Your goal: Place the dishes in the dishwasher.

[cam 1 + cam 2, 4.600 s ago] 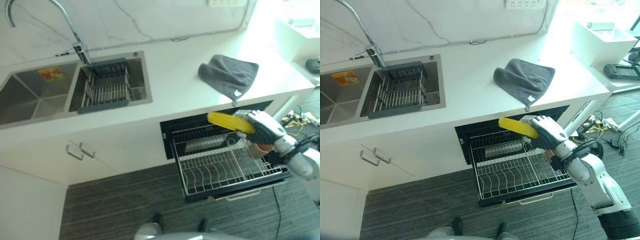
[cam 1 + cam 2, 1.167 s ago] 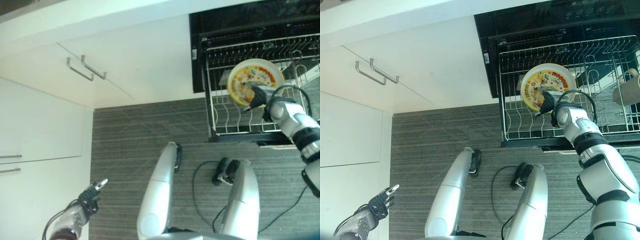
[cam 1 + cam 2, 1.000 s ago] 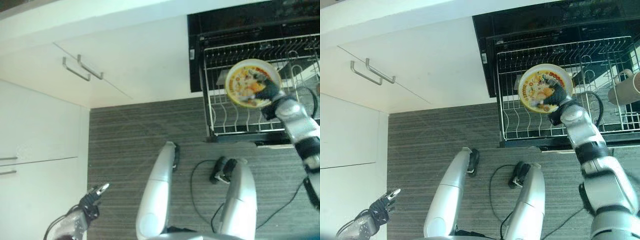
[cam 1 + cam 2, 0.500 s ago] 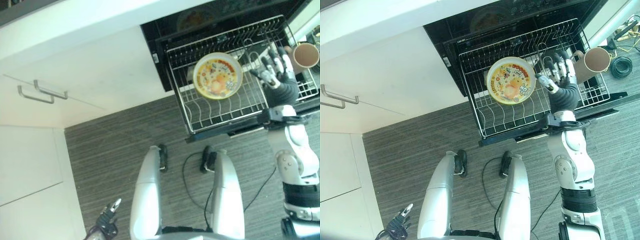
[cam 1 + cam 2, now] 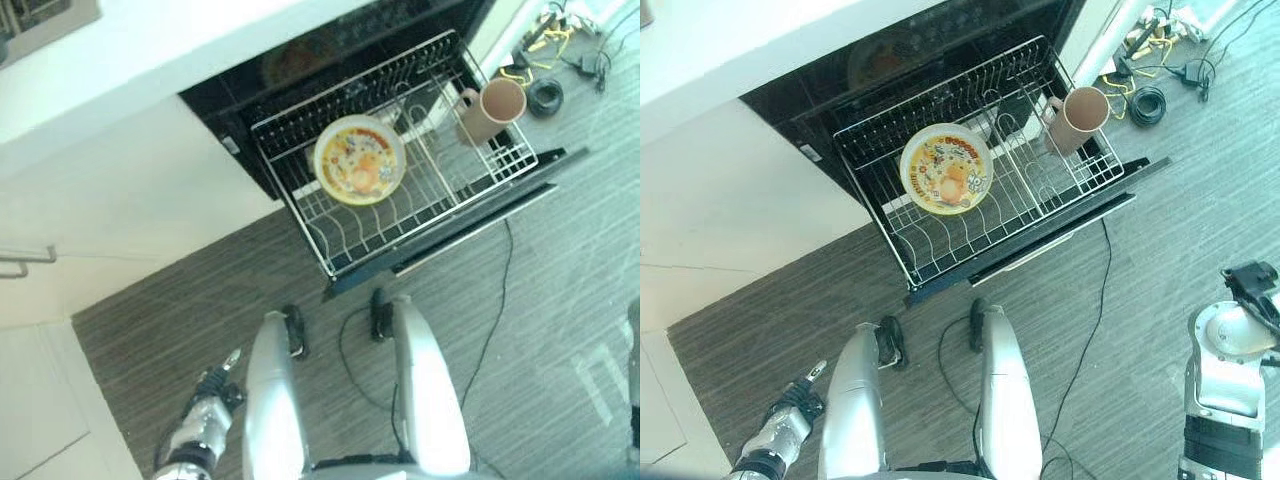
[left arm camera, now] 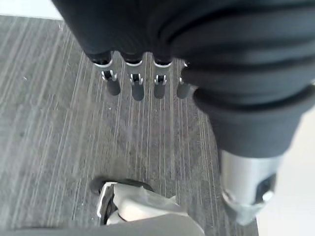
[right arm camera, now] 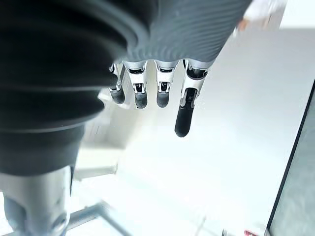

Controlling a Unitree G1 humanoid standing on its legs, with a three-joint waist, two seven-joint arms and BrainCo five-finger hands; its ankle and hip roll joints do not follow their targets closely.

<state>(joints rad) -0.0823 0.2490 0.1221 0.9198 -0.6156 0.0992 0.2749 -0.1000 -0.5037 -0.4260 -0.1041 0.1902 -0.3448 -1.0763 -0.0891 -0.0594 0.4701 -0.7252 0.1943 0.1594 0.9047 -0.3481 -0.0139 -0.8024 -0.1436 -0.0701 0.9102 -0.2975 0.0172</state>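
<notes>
While the left hand (image 5: pixel 212 390) hangs low beside the robot over the striped grey floor (image 5: pixel 150 330) with relaxed, empty fingers (image 6: pixel 137 87), the right hand (image 7: pixel 147 73) is loosely spread too, holding nothing. Well apart from both, the yellow plate (image 5: pixel 945 168) lies face up on the tines of the pulled-out dishwasher rack (image 5: pixel 940 250), with a brown mug (image 5: pixel 1077 118) on the rack's far right side, under the white table (image 5: pixel 150 60).

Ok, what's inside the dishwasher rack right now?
The rack holds a yellow patterned plate lying face up on the tines and a brown mug at its far end. The dark cavity behind is too dim to read.
</notes>
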